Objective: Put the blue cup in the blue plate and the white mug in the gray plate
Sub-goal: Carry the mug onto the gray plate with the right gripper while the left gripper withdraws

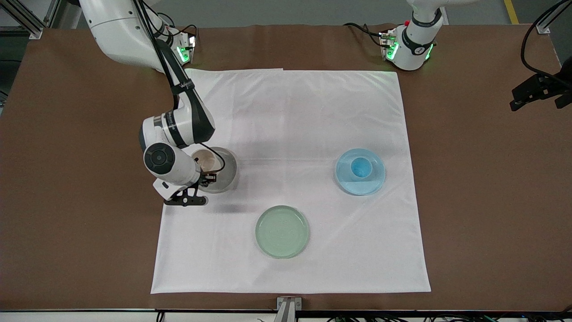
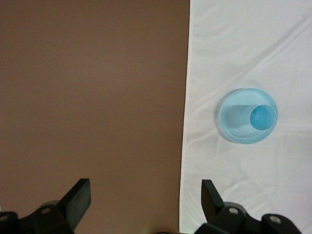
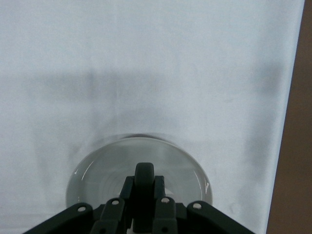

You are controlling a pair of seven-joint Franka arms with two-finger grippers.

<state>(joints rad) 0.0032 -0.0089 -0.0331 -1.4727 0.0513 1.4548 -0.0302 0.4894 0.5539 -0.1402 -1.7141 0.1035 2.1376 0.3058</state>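
Note:
The white mug (image 1: 206, 160) stands upright within the rim of the gray plate (image 1: 227, 175), at the right arm's end of the cloth. My right gripper (image 1: 208, 178) is shut on the mug; whether the mug rests on the plate I cannot tell. The gray plate also shows in the right wrist view (image 3: 97, 170). The blue cup (image 1: 361, 167) stands upright in the blue plate (image 1: 347, 180), toward the left arm's end. My left gripper (image 2: 145, 195) is open and empty, high over the cloth's edge, with the cup (image 2: 262, 118) and the blue plate (image 2: 243, 140) below it.
A pale green plate (image 1: 282, 231) lies on the white cloth (image 1: 290, 116), nearer the front camera than the other two plates. Bare brown table (image 1: 491, 201) surrounds the cloth. My black left gripper is high over the left arm's end of the table.

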